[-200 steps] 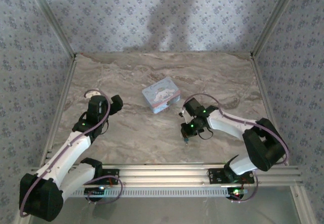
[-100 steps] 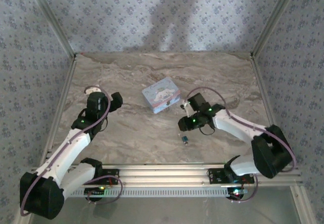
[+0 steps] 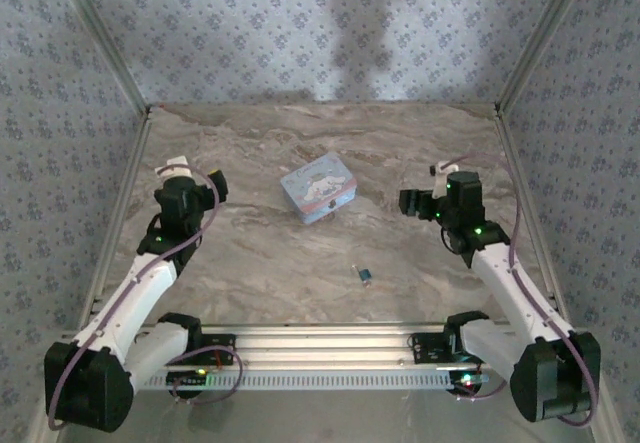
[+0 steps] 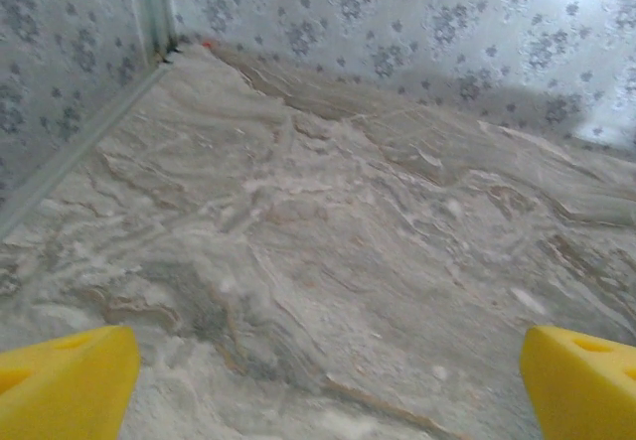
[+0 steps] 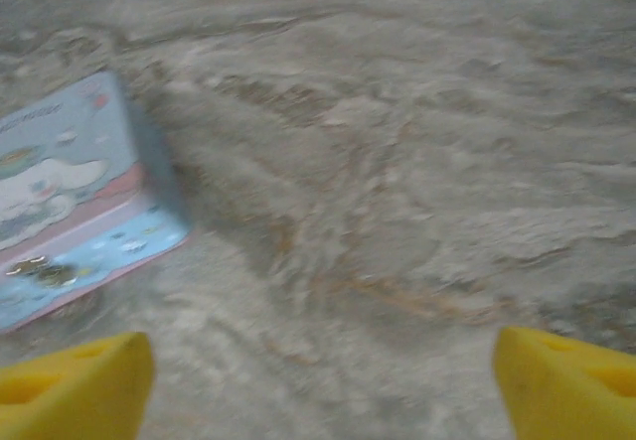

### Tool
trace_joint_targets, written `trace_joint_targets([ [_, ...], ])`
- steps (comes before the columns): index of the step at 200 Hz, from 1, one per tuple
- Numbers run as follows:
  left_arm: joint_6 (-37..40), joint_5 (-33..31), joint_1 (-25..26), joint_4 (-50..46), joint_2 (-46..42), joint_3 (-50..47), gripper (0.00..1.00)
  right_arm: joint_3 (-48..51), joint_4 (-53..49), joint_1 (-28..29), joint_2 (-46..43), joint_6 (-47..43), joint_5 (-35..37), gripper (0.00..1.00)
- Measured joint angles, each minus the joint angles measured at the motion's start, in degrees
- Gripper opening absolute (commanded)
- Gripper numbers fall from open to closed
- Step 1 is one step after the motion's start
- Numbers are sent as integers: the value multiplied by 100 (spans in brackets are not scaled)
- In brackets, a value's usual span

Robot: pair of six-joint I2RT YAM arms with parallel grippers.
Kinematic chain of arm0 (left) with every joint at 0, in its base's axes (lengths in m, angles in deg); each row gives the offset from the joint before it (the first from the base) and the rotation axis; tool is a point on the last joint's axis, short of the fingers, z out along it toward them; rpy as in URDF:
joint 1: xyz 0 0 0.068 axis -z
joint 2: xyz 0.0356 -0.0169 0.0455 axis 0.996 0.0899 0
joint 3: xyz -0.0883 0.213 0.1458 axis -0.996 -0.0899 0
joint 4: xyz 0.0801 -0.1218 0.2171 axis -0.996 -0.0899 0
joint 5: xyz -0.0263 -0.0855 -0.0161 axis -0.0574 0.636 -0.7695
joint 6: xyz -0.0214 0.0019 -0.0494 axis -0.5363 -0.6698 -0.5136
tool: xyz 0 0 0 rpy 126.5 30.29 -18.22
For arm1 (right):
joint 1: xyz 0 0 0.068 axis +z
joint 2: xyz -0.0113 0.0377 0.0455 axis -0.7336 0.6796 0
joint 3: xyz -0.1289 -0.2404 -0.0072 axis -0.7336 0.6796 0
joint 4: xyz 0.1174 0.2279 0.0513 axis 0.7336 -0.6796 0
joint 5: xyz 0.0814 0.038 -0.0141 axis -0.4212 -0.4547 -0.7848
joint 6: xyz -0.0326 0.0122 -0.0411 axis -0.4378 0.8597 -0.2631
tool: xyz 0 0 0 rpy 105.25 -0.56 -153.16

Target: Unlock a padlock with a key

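Two things lie on the grey-veined marble-look tabletop point(image 3: 250, 253): a light blue, cartoon-printed rectangular tin box point(image 3: 319, 188) at the centre of the overhead frame, and a tiny dark bluish-grey squarish padlock point(image 3: 366, 275) below and right of it, lower centre, well apart from both arms. From here I can't make out any detail on the lock. Nothing blocks my line to it. Patterned wallpaper walls point(image 3: 300, 33) close in three sides, and a ribbed aluminium rail point(image 3: 320, 343) runs along the bottom. My left gripper point(image 3: 213, 187) sits at centre-left with its arm angling up from the lower left corner; its wrist view shows the yellow fingertips point(image 4: 65, 385) spread wide over bare table, grasping nothing. My right gripper point(image 3: 410, 203) is at centre-right, pointing left toward the box, jaws likewise spread, and the box point(image 5: 70, 192) fills that wrist frame's left side. Half a second ago the right gripper hovered just above the padlock; it has since swung out to the right, the left arm has drawn slightly leftward, and the lock hasn't shifted.
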Motion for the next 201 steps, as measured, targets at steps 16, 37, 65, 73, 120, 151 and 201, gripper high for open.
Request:
trace_joint_targets([
  [16, 166, -55, -140, 291, 151, -103, 98, 286, 417, -337, 35, -81, 138, 100],
  [37, 389, -131, -315, 498, 581, -151, 98, 688, 1040, -662, 151, -153, 468, 100],
  [65, 516, -192, -479, 592, 1263, -192, 98, 1257, 2009, -782, 546, -490, 975, 100],
  [73, 562, -199, -494, 713, 1379, -273, 98, 1373, 2256, -802, 723, -575, 1032, 100],
  [120, 1054, -162, -498, 1779, 1952, -785, 98, 1711, 3803, -1003, 1749, -737, 933, 100],
  [151, 1493, 79, -560, 2712, 2474, -1010, 98, 1731, 4916, -1211, 2251, -763, 555, 100],
  [201, 1681, 826, -1093, 4301, 3215, -1327, 98, 1836, 5733, -1335, 3036, -767, 151, 100],
])
